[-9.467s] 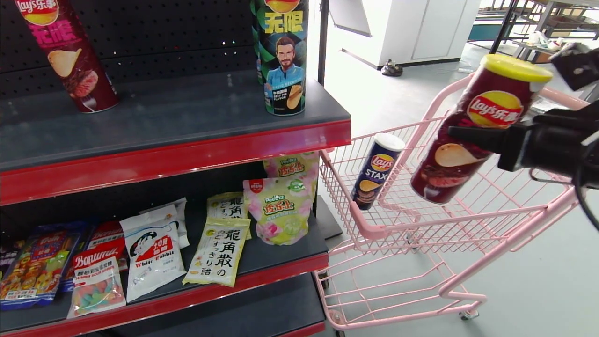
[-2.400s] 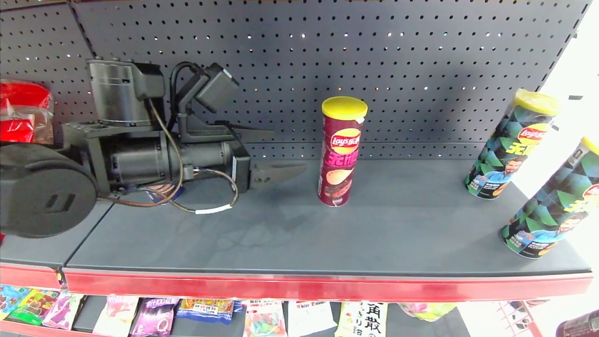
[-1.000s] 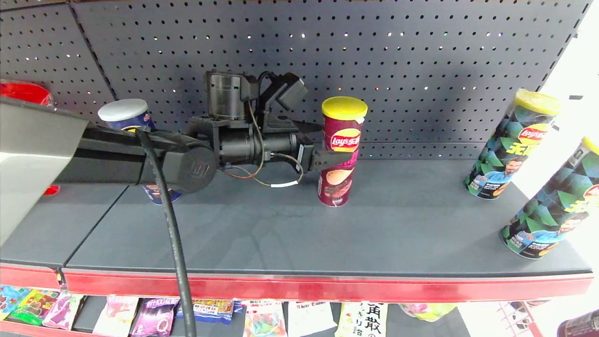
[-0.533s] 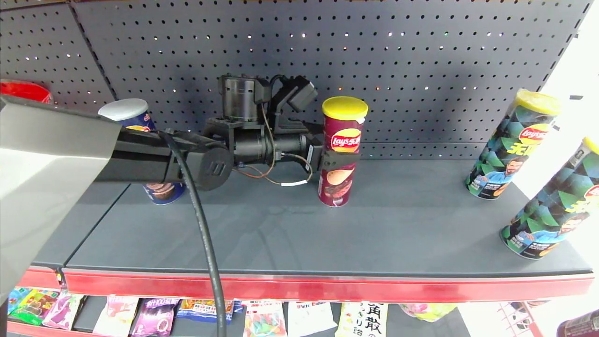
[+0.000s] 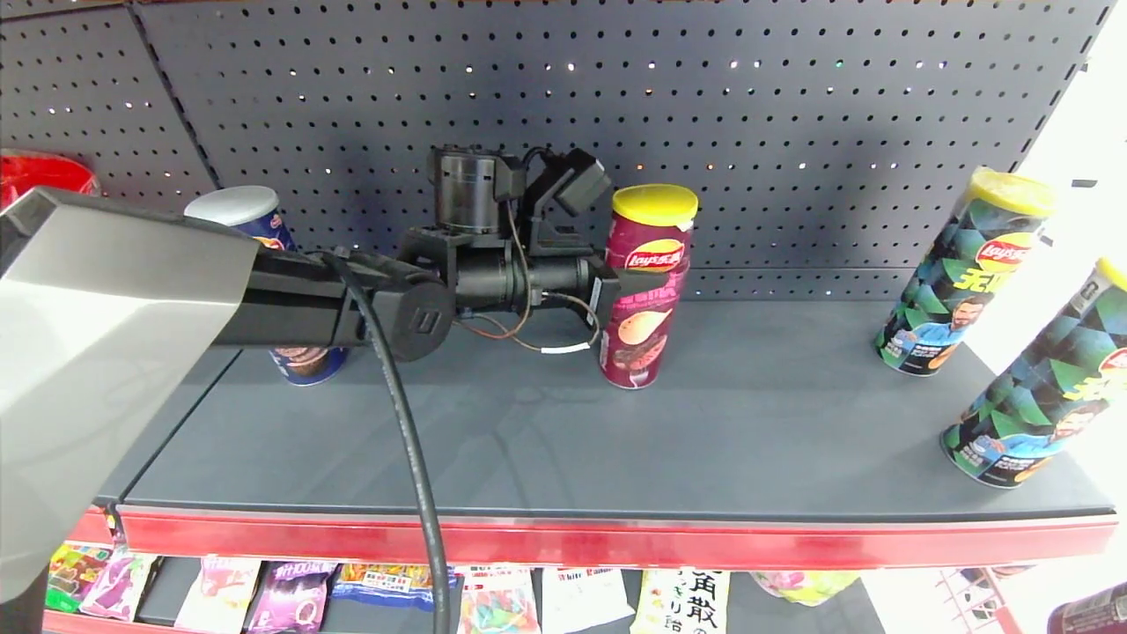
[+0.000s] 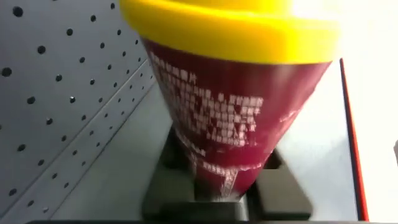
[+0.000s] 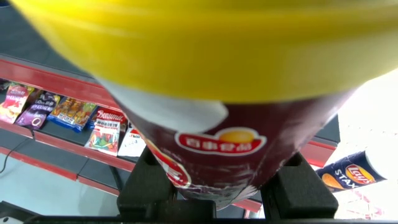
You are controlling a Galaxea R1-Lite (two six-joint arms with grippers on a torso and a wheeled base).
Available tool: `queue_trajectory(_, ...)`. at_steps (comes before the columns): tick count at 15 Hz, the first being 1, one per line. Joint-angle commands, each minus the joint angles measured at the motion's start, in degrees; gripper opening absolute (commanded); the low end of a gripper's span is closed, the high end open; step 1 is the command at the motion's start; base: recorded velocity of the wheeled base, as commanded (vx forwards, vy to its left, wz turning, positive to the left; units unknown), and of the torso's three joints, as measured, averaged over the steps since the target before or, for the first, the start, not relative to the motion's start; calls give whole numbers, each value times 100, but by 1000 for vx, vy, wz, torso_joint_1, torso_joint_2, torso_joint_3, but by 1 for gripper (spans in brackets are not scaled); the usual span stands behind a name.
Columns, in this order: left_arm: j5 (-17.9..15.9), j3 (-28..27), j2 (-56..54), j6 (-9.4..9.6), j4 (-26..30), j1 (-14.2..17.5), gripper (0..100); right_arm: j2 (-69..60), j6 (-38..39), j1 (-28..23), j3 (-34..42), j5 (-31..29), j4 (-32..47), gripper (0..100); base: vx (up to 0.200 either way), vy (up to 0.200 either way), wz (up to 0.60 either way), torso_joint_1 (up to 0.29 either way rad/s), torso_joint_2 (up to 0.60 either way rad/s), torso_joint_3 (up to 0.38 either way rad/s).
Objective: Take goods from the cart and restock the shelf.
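The dark grey metal shelf with a red front lip (image 5: 616,537) carries the risk. The tall maroon cardboard crisp can with a yellow plastic lid (image 5: 636,343) stands on it near the perforated back panel (image 5: 792,132), leaning slightly rightward, so I judge that letting go now could make it topple and roll. My left arm (image 5: 335,304) lies level across the shelf from the left, with my left fingers (image 6: 165,180) closed on that can's middle. My right fingers (image 7: 149,186) clamp a second maroon yellow-lidded can (image 7: 236,155).
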Motion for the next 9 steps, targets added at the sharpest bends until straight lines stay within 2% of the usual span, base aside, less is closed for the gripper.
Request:
queue_trajectory(1,-12,19,-23,-12,-29,-44,0,9,-3,3,0,4,1,0,0,0,0,0,0,0)
queue_trajectory(4,-21,212,-278,-29,-29,-44,0,9,41,-6,9,4,19,0,0,0,0,0,0,0)
queue_trajectory(5,-47,415,-497,-170,-29,-44,0,9,58,-6,18,-5,19,0,0,0,0,0,0,0)
queue_trajectory(6,-74,652,-717,-266,-38,-44,0,9,58,-6,27,-5,19,0,0,0,0,0,0,0)
queue_trajectory(8,-179,1214,-1165,-284,-38,-44,0,26,58,-6,27,4,19,0,0,0,0,0,0,0)
queue_trajectory(9,-328,1663,-1508,-275,-38,-44,0,35,58,3,27,4,10,0,0,0,0,0,0,0)
